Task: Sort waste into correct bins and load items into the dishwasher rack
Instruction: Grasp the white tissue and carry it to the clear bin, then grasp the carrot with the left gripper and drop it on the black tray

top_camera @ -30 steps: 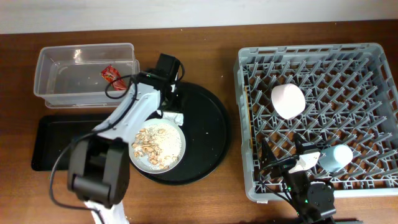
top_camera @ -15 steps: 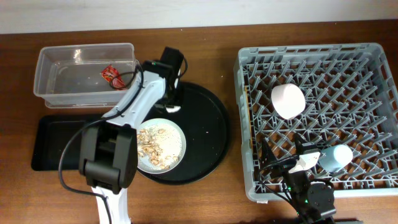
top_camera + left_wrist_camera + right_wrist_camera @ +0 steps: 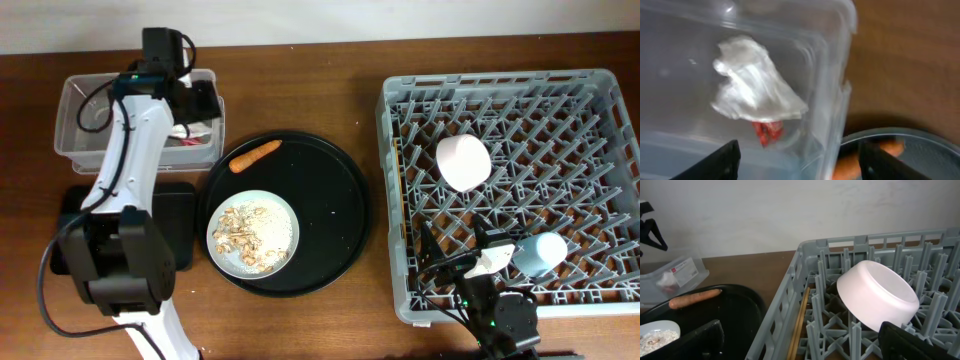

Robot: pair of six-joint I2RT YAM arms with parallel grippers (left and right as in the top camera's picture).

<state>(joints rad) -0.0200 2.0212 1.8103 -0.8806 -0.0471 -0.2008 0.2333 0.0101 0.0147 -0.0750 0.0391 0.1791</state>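
My left gripper [image 3: 200, 100] hangs open and empty over the right end of the clear tub [image 3: 90, 90]. In the left wrist view its fingers [image 3: 800, 165] straddle the tub wall [image 3: 832, 100]. The crumpled white napkin [image 3: 757, 87] lies in the tub on the red wrapper [image 3: 767, 131]. The carrot [image 3: 255, 155] lies on the round black tray, and the plate [image 3: 252, 232] there holds rice scraps. The white bowl [image 3: 462, 162] and blue cup [image 3: 540, 252] sit in the grey rack [image 3: 600, 110]. My right gripper [image 3: 805, 345] is open and empty over the rack's front left.
The shallow black rectangular tray [image 3: 70, 235] lies in front of the tub, partly under my left arm. The large round black tray [image 3: 335, 215] sits between the bins and the rack. A strip of bare wooden table separates the round tray from the rack.
My left gripper has swung from the round tray up and left to the clear tub. The napkin it carried now lies in the tub. The carrot is uncovered. The right arm is still.
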